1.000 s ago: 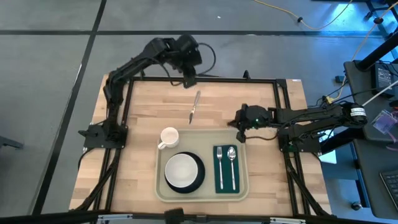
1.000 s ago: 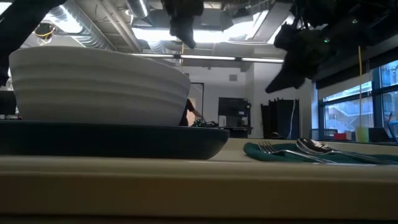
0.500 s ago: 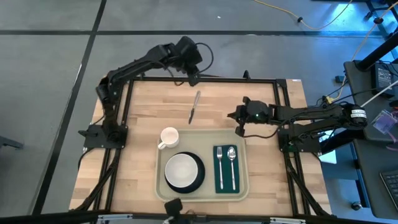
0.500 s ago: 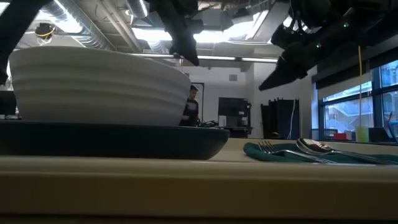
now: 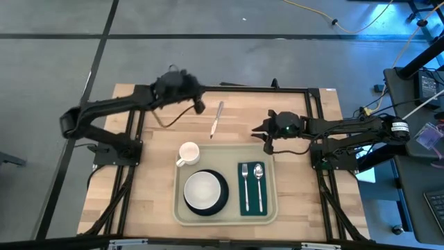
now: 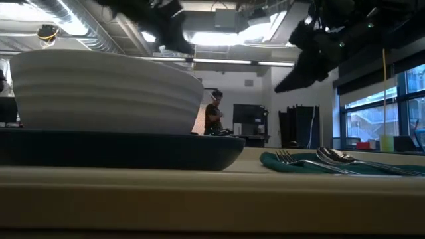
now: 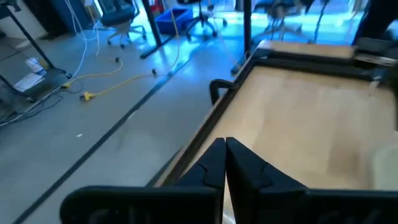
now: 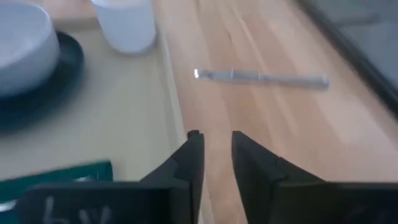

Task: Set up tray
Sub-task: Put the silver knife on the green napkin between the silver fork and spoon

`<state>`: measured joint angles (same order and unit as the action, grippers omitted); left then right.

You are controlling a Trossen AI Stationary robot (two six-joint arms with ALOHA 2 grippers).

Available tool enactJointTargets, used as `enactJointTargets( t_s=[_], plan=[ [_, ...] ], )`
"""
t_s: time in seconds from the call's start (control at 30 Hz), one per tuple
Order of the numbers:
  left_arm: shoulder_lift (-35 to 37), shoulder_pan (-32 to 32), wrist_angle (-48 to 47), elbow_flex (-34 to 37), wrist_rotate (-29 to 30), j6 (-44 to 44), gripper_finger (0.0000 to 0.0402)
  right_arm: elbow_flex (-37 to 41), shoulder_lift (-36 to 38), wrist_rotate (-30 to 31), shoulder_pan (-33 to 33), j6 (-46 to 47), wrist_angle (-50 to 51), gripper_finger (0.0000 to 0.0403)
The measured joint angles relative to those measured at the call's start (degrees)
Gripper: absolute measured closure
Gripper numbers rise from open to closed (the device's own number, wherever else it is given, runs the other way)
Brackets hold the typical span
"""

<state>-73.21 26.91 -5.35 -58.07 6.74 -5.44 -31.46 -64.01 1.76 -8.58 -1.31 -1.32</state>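
The pale beige tray point(image 5: 225, 212) lies at the table's near middle. On it are a white bowl point(image 5: 202, 189) on a dark plate point(image 5: 222, 198), a white mug point(image 5: 188, 153) in its far left corner, and a dark green napkin point(image 5: 252, 205) with a fork point(image 5: 245, 182) and a spoon point(image 5: 259, 179). A silver knife point(image 5: 217, 119) lies on the bare wood beyond the tray; the right wrist view shows this knife point(image 8: 261, 76) too. My left gripper point(image 5: 200, 107) is shut in the air left of the knife. My right gripper point(image 5: 261, 132) hovers over the tray's far right corner with its fingers slightly apart, pointing toward the knife.
A black frame point(image 5: 229, 88) runs along the table's far edge and down both sides. Bare wood point(image 5: 152, 180) lies left of the tray, and more between the tray and the far edge. In the low view a person point(image 6: 214, 114) stands in the room behind the table.
My left arm has swung from above the table's far edge toward the left and come down lower; its gripper now hangs just left of the knife. My right gripper has edged toward the far edge. The knife and the things on the tray have not moved.
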Motion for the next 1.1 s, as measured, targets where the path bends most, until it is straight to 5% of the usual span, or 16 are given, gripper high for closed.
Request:
enactJointTargets(
  t_s=[0.3,0.63,0.87,1.1],
  plan=[
    [11.4,-0.7,18.5,23.6,0.0,2.3,0.0399,0.0,0.0,-1.0,0.0,2.3,-6.2,0.0196],
    [13.0,-0.6,21.5,28.5,-0.6,2.0,0.0389,-1.5,-3.2,4.0,0.8,-4.9,-10.6,0.0139],
    [13.0,-0.6,22.3,28.5,-0.2,-2.2,0.0390,-22.0,-16.1,1.4,-5.5,-15.4,7.4,0.0145],
    [13.0,-0.6,22.4,28.5,0.0,-4.3,0.0390,-44.5,-35.4,-11.8,-14.1,-39.0,22.3,0.0145]
  ],
)
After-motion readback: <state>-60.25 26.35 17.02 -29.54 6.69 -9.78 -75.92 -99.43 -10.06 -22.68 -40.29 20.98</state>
